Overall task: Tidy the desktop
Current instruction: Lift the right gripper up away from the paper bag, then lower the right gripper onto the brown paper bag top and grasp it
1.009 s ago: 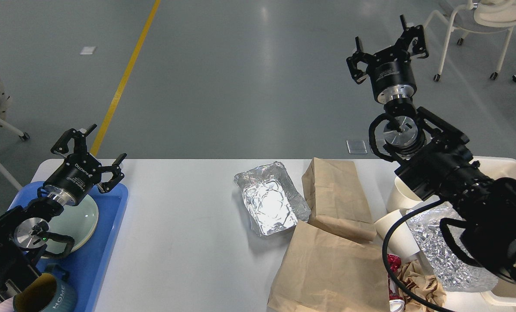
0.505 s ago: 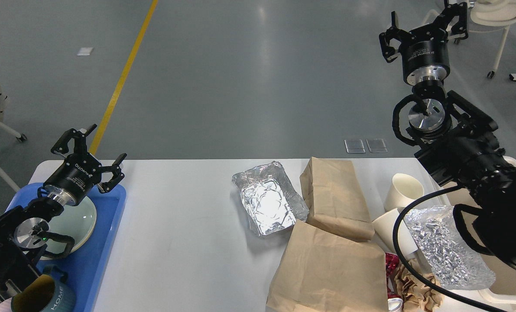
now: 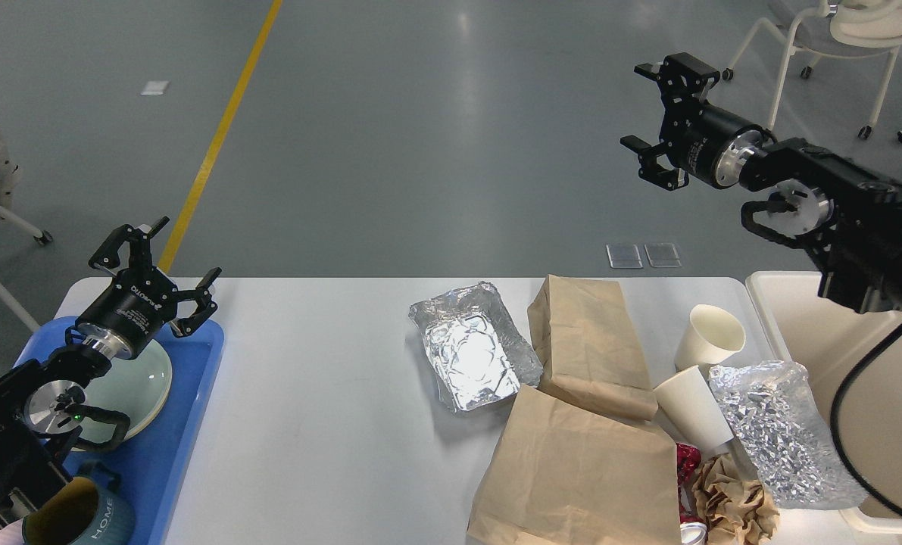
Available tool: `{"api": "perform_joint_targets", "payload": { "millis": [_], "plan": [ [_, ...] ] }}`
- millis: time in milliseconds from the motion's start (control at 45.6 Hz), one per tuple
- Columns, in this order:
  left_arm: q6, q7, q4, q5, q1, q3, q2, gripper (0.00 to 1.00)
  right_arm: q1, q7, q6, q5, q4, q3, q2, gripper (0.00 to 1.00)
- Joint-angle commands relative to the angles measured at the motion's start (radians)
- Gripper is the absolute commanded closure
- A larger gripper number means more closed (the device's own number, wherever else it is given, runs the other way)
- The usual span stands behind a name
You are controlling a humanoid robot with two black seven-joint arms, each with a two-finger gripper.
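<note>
Desk [image 3: 329,424]: wide, smooth, white-grey top with rounded corners; fills the lower view, litter crowded at its right half.
Bin [image 3: 799,310]: cream plastic, rigid, at the right edge.
Tray [image 3: 185,446]: blue plastic at the left, carrying a pale plate [image 3: 136,390] and a teal mug [image 3: 91,518].
Large paper bag [image 3: 579,469]: brown, flat, creased; likely light and floppy, best pinched at an edge.
Small paper bag [image 3: 587,344]: same stuff, partly overlapped.
Foil tray [image 3: 469,348]: thin, crinkled, dents easily; grip the rim.
Foil wad [image 3: 780,435]: crushed, shiny.
Paper cups [image 3: 708,337]: white, light, crushable.
Left end effector [image 3: 154,261]: fingers apart, empty, above the tray.
Right end effector [image 3: 659,125]: fingers apart, empty, high beyond the desk.
</note>
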Motion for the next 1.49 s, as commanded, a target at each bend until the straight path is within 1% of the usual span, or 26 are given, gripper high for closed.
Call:
{"api": "perform_joint_targets", "payload": {
  "millis": [0,88,154,307,373,417,439,461,483,570,614,636,658,746,812,834,877,921,965,1009,1097,1206,1360,1470],
  "plan": [
    [0.000,0.000,0.000,0.000,0.000,0.000,0.000,0.00,0.147,-0.006,0.026,-0.065,0.118,-0.210,-0.067,0.00],
    [0.000,0.000,0.000,0.000,0.000,0.000,0.000,0.00,0.274,0.002,0.052,-0.215,0.201,-0.376,-0.076,0.00],
    [0.000,0.000,0.000,0.000,0.000,0.001,0.000,0.00,0.362,0.005,0.090,-0.318,0.250,-0.450,-0.073,0.00],
    [0.000,0.000,0.000,0.000,0.000,0.000,0.000,0.00,0.526,0.010,0.237,-0.530,0.341,-0.502,-0.071,0.00],
    [0.000,0.000,0.000,0.000,0.000,0.000,0.000,0.00,0.583,0.011,0.286,-0.610,0.419,-0.516,-0.084,0.00],
    [0.000,0.000,0.000,0.000,0.000,0.001,0.000,0.00,0.643,0.025,0.312,-0.641,0.468,-0.558,-0.093,0.00],
    [0.000,0.000,0.000,0.000,0.000,0.000,0.000,0.00,0.684,0.045,0.325,-0.645,0.486,-0.594,-0.091,0.00],
    [0.000,0.000,0.000,0.000,0.000,0.000,0.000,0.00,0.725,0.077,0.337,-0.641,0.503,-0.643,-0.087,0.00],
    [0.000,0.000,0.000,0.000,0.000,0.000,0.000,0.00,0.761,0.123,0.349,-0.638,0.523,-0.692,-0.078,0.00],
    [0.002,0.000,0.000,0.000,0.000,0.000,0.000,0.00,0.842,0.367,0.368,-0.636,0.578,-0.890,-0.006,0.00],
    [0.000,0.000,0.000,0.000,0.000,0.000,-0.002,0.00,0.856,0.459,0.371,-0.638,0.591,-0.963,0.017,0.00],
    [0.000,0.000,0.000,0.000,0.000,0.000,-0.002,0.00,0.865,0.482,0.371,-0.638,0.597,-0.997,0.021,0.00],
    [0.000,0.000,0.000,0.000,0.000,0.000,-0.002,0.00,0.879,0.490,0.371,-0.636,0.606,-1.031,0.024,0.00],
    [0.002,0.000,0.000,0.000,0.000,0.000,-0.002,0.00,0.963,0.484,0.372,-0.638,0.686,-1.148,0.033,0.00],
    [0.000,0.000,0.000,0.000,0.000,0.000,-0.002,0.00,1.058,0.470,0.372,-0.641,0.820,-1.206,0.056,0.00],
    [0.000,0.000,0.000,0.000,0.000,0.000,-0.002,0.00,1.162,0.447,0.371,-0.639,0.970,-1.236,0.088,0.00],
    [0.000,0.000,0.000,0.000,0.000,0.000,-0.002,0.00,1.239,0.423,0.360,-0.639,1.112,-1.249,0.119,0.00],
    [0.000,0.000,0.000,0.000,0.000,0.000,-0.002,0.00,1.295,0.393,0.354,-0.635,1.222,-1.237,0.142,0.00],
    [0.000,0.000,0.000,0.000,0.000,0.000,-0.002,0.00,1.316,0.358,0.348,-0.619,1.279,-1.225,0.163,0.00],
    [0.000,0.000,0.000,0.000,0.000,0.000,-0.002,0.00,1.318,0.327,0.329,-0.572,1.295,-1.215,0.188,0.00],
    [0.000,0.000,0.000,0.000,0.000,0.000,-0.002,0.00,1.292,0.286,0.268,-0.415,1.280,-1.221,0.218,0.00],
    [0.000,0.000,0.000,0.000,0.000,0.000,-0.002,0.00,1.269,0.232,0.236,-0.303,1.270,-1.232,0.240,0.00],
    [0.000,0.000,0.000,0.000,0.000,0.000,-0.002,0.00,1.214,0.218,0.199,-0.251,1.260,-1.231,0.261,0.00],
    [0.000,0.000,0.000,0.000,0.000,0.000,-0.002,0.00,1.149,0.182,0.144,-0.236,1.226,-1.232,0.269,0.00]
  ]
}}
